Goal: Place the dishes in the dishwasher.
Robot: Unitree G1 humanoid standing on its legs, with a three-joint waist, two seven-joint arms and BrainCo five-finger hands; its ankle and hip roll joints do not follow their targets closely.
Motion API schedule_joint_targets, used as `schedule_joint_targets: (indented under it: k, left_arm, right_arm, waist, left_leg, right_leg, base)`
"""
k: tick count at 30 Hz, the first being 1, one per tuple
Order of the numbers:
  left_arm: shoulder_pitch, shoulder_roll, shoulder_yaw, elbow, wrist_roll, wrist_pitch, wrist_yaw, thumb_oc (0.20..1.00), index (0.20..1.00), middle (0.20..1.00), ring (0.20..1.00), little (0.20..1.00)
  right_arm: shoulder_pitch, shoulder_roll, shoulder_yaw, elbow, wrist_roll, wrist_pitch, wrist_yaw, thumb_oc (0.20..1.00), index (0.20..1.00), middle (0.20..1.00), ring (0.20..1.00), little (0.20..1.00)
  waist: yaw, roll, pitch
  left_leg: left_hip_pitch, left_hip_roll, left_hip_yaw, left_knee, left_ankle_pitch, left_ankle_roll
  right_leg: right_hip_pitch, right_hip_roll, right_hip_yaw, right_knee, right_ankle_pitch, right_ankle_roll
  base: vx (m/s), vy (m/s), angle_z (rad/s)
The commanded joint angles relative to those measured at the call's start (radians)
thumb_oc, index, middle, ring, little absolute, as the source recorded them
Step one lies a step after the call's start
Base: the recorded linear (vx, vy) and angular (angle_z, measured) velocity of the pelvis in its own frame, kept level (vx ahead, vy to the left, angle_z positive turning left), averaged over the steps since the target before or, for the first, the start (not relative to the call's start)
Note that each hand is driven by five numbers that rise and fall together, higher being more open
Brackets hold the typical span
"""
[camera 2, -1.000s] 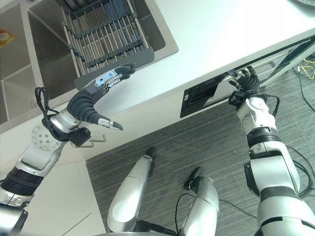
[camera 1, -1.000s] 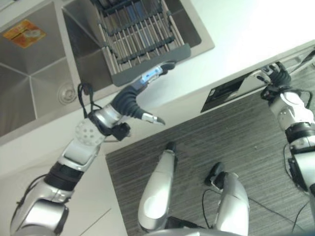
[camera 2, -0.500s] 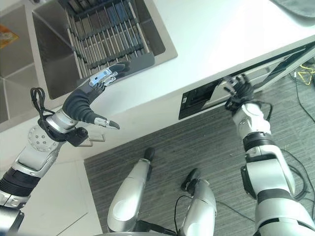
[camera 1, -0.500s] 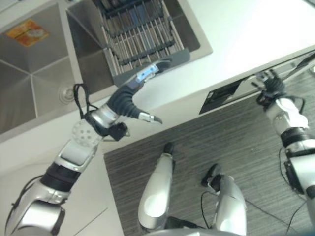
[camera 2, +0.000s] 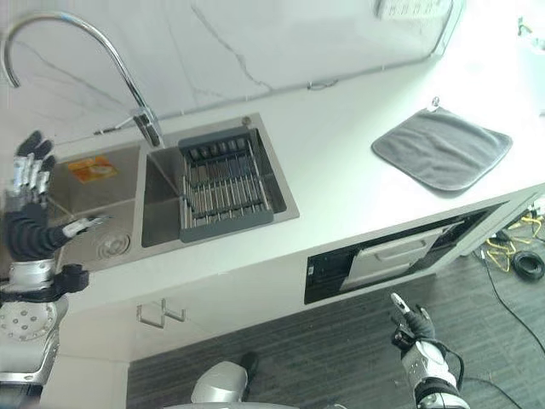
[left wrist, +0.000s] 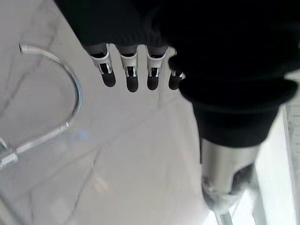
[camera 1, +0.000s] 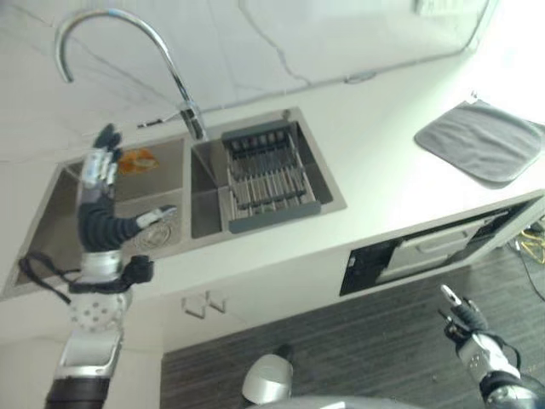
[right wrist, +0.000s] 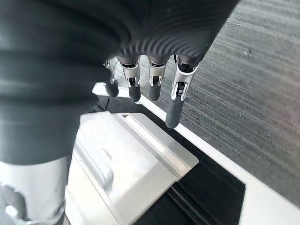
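The left hand (camera 1: 95,200) has silver fingers with dark tips and pale bluish panels along their backs, and its thumb is silver with a dark tip; a dark ribbed cover runs over the back of the hand and the wrist, and below it sits a round silver-grey disc dotted with small holes, then a silver-grey forearm segment. The right hand (camera 2: 411,327) is the same make, with silver dark-tipped fingers, a dark ribbed cover and a silver-grey forearm with a dark band
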Motion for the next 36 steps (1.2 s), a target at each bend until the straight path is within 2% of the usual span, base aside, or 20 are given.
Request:
schedule_joint_targets:
  k: [1, 5, 7, 8, 9, 10, 12, 15, 16, 17, 20, 23, 24, 25, 26, 27, 29, 31, 33, 36]
  left_arm:
    - [-0.031, -0.003, 0.050, 0.026, -0.180, -0.038, 0.039, 1.000, 1.000, 1.000, 1.000, 1.000]
    - [0.043, -0.111, 0.090, 0.198, -0.272, -0.054, 0.103, 1.000, 1.000, 1.000, 1.000, 1.000]
    - [0.070, -0.141, 0.104, 0.286, -0.294, -0.086, 0.110, 1.000, 1.000, 1.000, 1.000, 1.000]
    - [0.085, -0.173, 0.102, 0.367, -0.343, -0.114, 0.112, 1.000, 1.000, 1.000, 1.000, 1.000]
    - [0.088, -0.185, 0.102, 0.396, -0.384, -0.111, 0.099, 1.000, 1.000, 1.000, 1.000, 1.000]
    - [0.093, -0.220, 0.111, 0.494, -0.452, -0.110, 0.057, 1.000, 1.000, 1.000, 1.000, 1.000]
    - [0.093, -0.244, 0.105, 0.625, -0.449, -0.123, -0.007, 1.000, 1.000, 1.000, 1.000, 1.000]
    - [0.090, -0.276, 0.036, 0.733, -0.406, -0.086, -0.013, 1.000, 1.000, 1.000, 1.000, 1.000]
    - [0.093, -0.291, 0.017, 0.759, -0.423, -0.076, -0.014, 1.000, 1.000, 1.000, 1.000, 1.000]
    - [0.102, -0.334, -0.009, 0.844, -0.486, -0.077, -0.066, 1.000, 1.000, 1.000, 1.000, 1.000]
    - [0.104, -0.356, -0.022, 0.899, -0.484, -0.051, -0.100, 1.000, 1.000, 1.000, 1.000, 1.000]
    - [0.096, -0.371, -0.046, 0.991, -0.466, 0.078, -0.120, 1.000, 1.000, 1.000, 1.000, 1.000]
    - [0.090, -0.380, -0.067, 1.055, -0.440, 0.171, -0.180, 1.000, 1.000, 1.000, 1.000, 1.000]
    - [0.084, -0.383, -0.087, 1.084, -0.417, 0.218, -0.216, 1.000, 1.000, 1.000, 1.000, 1.000]
    - [0.072, -0.382, -0.121, 1.116, -0.403, 0.306, -0.292, 1.000, 1.000, 1.000, 1.000, 1.000]
    - [0.068, -0.381, -0.132, 1.127, -0.411, 0.332, -0.327, 1.000, 1.000, 1.000, 1.000, 1.000]
    - [0.056, -0.372, -0.154, 1.143, -0.386, 0.455, -0.404, 1.000, 1.000, 1.000, 1.000, 1.000]
    - [0.032, -0.366, -0.193, 1.176, -0.388, 0.543, -0.525, 1.000, 1.000, 1.000, 1.000, 1.000]
    - [0.014, -0.353, -0.231, 1.179, -0.326, 0.576, -0.567, 1.000, 1.000, 1.000, 1.000, 1.000]
    - [-0.045, -0.324, -0.299, 1.184, -0.269, 0.639, -0.626, 1.000, 1.000, 1.000, 1.000, 1.000]
  right_arm:
    - [-0.065, 0.017, 0.009, -0.026, -0.019, -0.042, 0.025, 1.000, 1.000, 1.000, 1.000, 1.000]
    - [0.001, 0.076, -0.003, -0.009, -0.028, -0.059, 0.016, 1.000, 1.000, 1.000, 1.000, 1.000]
    - [0.017, 0.091, -0.009, 0.001, -0.053, -0.061, 0.011, 1.000, 1.000, 1.000, 1.000, 1.000]
    - [0.024, 0.094, -0.009, 0.023, -0.046, -0.070, 0.014, 1.000, 1.000, 1.000, 1.000, 1.000]
    - [0.026, 0.096, -0.012, 0.029, -0.047, -0.071, 0.017, 1.000, 1.000, 1.000, 1.000, 1.000]
    - [0.029, 0.098, -0.015, 0.048, -0.050, -0.075, 0.033, 1.000, 1.000, 1.000, 1.000, 1.000]
    - [0.018, 0.105, -0.009, 0.058, -0.048, -0.073, 0.032, 1.000, 1.000, 1.000, 1.000, 1.000]
    - [0.008, 0.111, 0.008, 0.069, -0.019, -0.077, 0.039, 1.000, 1.000, 1.000, 1.000, 1.000]
    - [0.005, 0.114, 0.013, 0.069, -0.013, -0.080, 0.038, 1.000, 1.000, 1.000, 1.000, 1.000]
    - [0.002, 0.122, 0.024, 0.064, -0.003, -0.086, 0.044, 1.000, 1.000, 1.000, 1.000, 1.000]
    - [-0.001, 0.126, 0.031, 0.068, 0.001, -0.086, 0.052, 1.000, 1.000, 1.000, 1.000, 1.000]
    - [-0.008, 0.129, 0.042, 0.081, -0.002, -0.070, 0.053, 1.000, 1.000, 1.000, 1.000, 1.000]
    - [-0.014, 0.127, 0.050, 0.093, -0.013, -0.054, 0.063, 1.000, 1.000, 1.000, 1.000, 1.000]
    - [-0.015, 0.127, 0.057, 0.098, -0.029, -0.042, 0.071, 1.000, 1.000, 1.000, 1.000, 1.000]
    - [-0.014, 0.121, 0.070, 0.107, -0.069, -0.001, 0.098, 1.000, 1.000, 1.000, 1.000, 1.000]
    - [-0.013, 0.119, 0.075, 0.110, -0.089, 0.021, 0.111, 1.000, 1.000, 1.000, 1.000, 1.000]
    - [-0.008, 0.117, 0.088, 0.118, -0.139, 0.081, 0.189, 1.000, 1.000, 1.000, 1.000, 1.000]
    - [-0.004, 0.124, 0.126, 0.137, -0.261, 0.101, 0.254, 1.000, 1.000, 1.000, 1.000, 1.000]
    - [0.007, 0.119, 0.167, 0.148, -0.354, 0.117, 0.282, 1.000, 1.000, 1.000, 1.000, 1.000]
    - [0.023, 0.103, 0.220, 0.175, -0.410, 0.228, 0.335, 1.000, 1.000, 1.000, 1.000, 1.000]
  waist:
    - [0.024, -0.040, 0.041]
    - [0.034, -0.055, 0.032]
    - [0.041, -0.064, 0.031]
    - [0.048, -0.075, 0.030]
    - [0.052, -0.069, 0.032]
    - [0.057, -0.080, 0.032]
    - [0.062, -0.086, 0.032]
    - [0.070, -0.092, 0.034]
    - [0.072, -0.093, 0.037]
    - [0.077, -0.095, 0.043]
    - [0.079, -0.099, 0.047]
    - [0.079, -0.105, 0.055]
    - [0.075, -0.107, 0.058]
    - [0.071, -0.107, 0.059]
    - [0.059, -0.105, 0.060]
    - [0.053, -0.103, 0.060]
    - [0.039, -0.097, 0.059]
    - [0.020, -0.091, 0.059]
    - [0.002, -0.085, 0.055]
    - [-0.035, -0.077, 0.051]
  left_leg:
    - [-0.113, 0.018, 0.058, -0.014, 0.082, -0.006]
    - [-0.089, 0.013, 0.036, -0.021, 0.076, -0.007]
    - [-0.086, 0.011, 0.028, -0.021, 0.074, -0.006]
    - [-0.074, 0.012, 0.017, -0.027, 0.056, -0.013]
    - [-0.084, 0.010, 0.017, -0.021, 0.070, -0.006]
    - [-0.071, 0.009, 0.008, -0.025, 0.053, -0.013]
    - [-0.068, 0.008, 0.008, -0.024, 0.051, -0.011]
    - [-0.066, 0.008, 0.006, -0.028, 0.049, -0.006]
    - [-0.069, 0.008, 0.005, -0.026, 0.048, -0.005]
    - [-0.077, 0.006, 0.003, -0.021, 0.044, -0.001]
    - [-0.079, 0.006, 0.002, -0.015, 0.041, 0.001]
    - [-0.085, 0.007, 0.004, -0.005, 0.034, 0.002]
    - [-0.086, 0.009, 0.009, -0.002, 0.033, 0.003]
    - [-0.088, 0.010, 0.015, -0.002, 0.031, 0.002]
    - [-0.088, 0.013, 0.026, -0.005, 0.031, 0.003]
    - [-0.088, 0.014, 0.031, -0.008, 0.031, 0.003]
    - [-0.088, 0.016, 0.046, -0.011, 0.029, 0.004]
    - [-0.086, 0.021, 0.061, -0.015, 0.032, 0.004]
    - [-0.079, 0.028, 0.084, -0.031, 0.034, 0.005]
    - [-0.084, 0.046, 0.132, -0.067, 0.058, -0.005]
  right_leg:
    - [-0.020, 0.035, 0.041, 0.043, -0.038, -0.083]
    - [-0.005, 0.042, 0.032, 0.021, -0.026, -0.079]
    - [0.000, 0.048, 0.032, 0.017, -0.026, -0.081]
    - [0.009, 0.055, 0.042, 0.019, -0.048, -0.079]
    - [0.004, 0.053, 0.027, 0.020, -0.030, -0.082]
    - [0.014, 0.057, 0.039, 0.022, -0.049, -0.078]
    - [0.020, 0.060, 0.034, 0.017, -0.046, -0.076]
    - [0.020, 0.066, 0.030, 0.010, -0.041, -0.074]
    - [0.019, 0.067, 0.029, 0.010, -0.041, -0.075]
    - [0.019, 0.069, 0.027, 0.008, -0.038, -0.075]
    - [0.017, 0.070, 0.027, 0.009, -0.037, -0.073]
    - [0.016, 0.070, 0.029, 0.008, -0.034, -0.071]
    - [0.014, 0.069, 0.029, 0.009, -0.031, -0.070]
    - [0.012, 0.069, 0.030, 0.007, -0.032, -0.070]
    - [0.007, 0.068, 0.034, 0.005, -0.030, -0.069]
    - [0.005, 0.067, 0.037, 0.004, -0.030, -0.067]
    - [0.001, 0.063, 0.044, -0.002, -0.028, -0.064]
    - [-0.001, 0.061, 0.052, -0.005, -0.024, -0.062]
    - [-0.001, 0.060, 0.057, -0.017, -0.020, -0.055]
    - [-0.012, 0.058, 0.064, -0.022, -0.020, -0.048]
  base:
    - [-0.03, 0.026, 0.09]
    - [-0.02, -0.008, 0.19]
    - [0.00, -0.047, 0.22]
    - [-0.05, -0.026, 0.27]
    - [0.01, -0.076, 0.41]
    - [-0.03, -0.030, 0.43]
    - [0.02, -0.055, 0.27]
    - [-0.02, -0.040, 0.14]
    - [-0.07, -0.038, 0.15]
    - [-0.06, -0.021, 0.12]
    - [-0.03, -0.014, 0.07]
    - [0.00, 0.000, 0.00]
    - [0.00, 0.000, 0.00]
    - [-0.04, 0.034, -0.01]
    - [-0.04, 0.043, -0.03]
    - [-0.04, 0.056, -0.04]
    - [-0.02, 0.066, -0.09]
    - [0.01, 0.071, -0.10]
    - [0.01, 0.050, -0.18]
    - [-0.01, 0.037, -0.17]
